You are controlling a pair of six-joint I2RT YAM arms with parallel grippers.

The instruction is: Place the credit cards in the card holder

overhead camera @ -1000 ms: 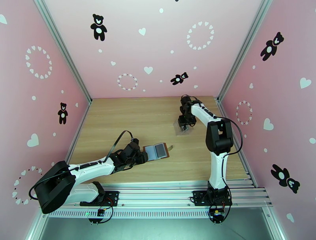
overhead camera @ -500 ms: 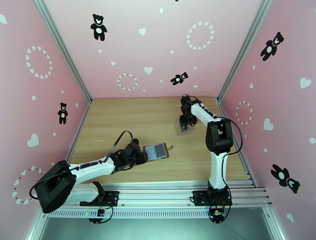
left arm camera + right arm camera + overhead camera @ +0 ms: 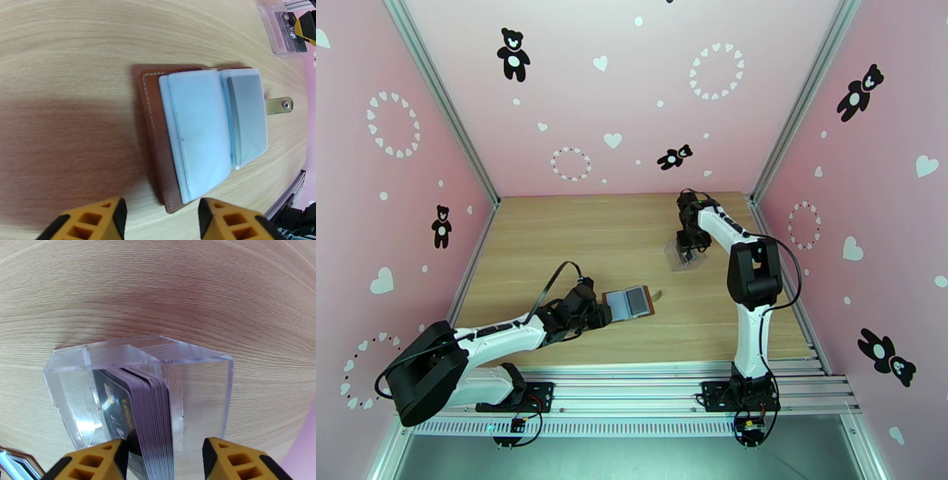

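The card holder [image 3: 630, 301] lies open on the wood, a brown wallet with greyish see-through pockets [image 3: 205, 130] and a snap tab [image 3: 279, 105] at its far side. My left gripper [image 3: 602, 309] is open at the wallet's near edge, and its yellow fingertips [image 3: 106, 219] flank the near corner. The credit cards [image 3: 148, 413] stand as a dark stack on edge inside a clear plastic case [image 3: 138, 358]. My right gripper [image 3: 687, 249] hangs open over that case, one fingertip [image 3: 96, 461] on each side of the stack.
The clear case [image 3: 681, 256] sits right of centre on the table, and it also shows at the far right of the left wrist view as the clear case [image 3: 281, 29]. Pink walls close in three sides. An aluminium rail [image 3: 648, 387] runs along the near edge.
My right gripper has shifted slightly over the clear case. The left arm and the wallet have stayed put.
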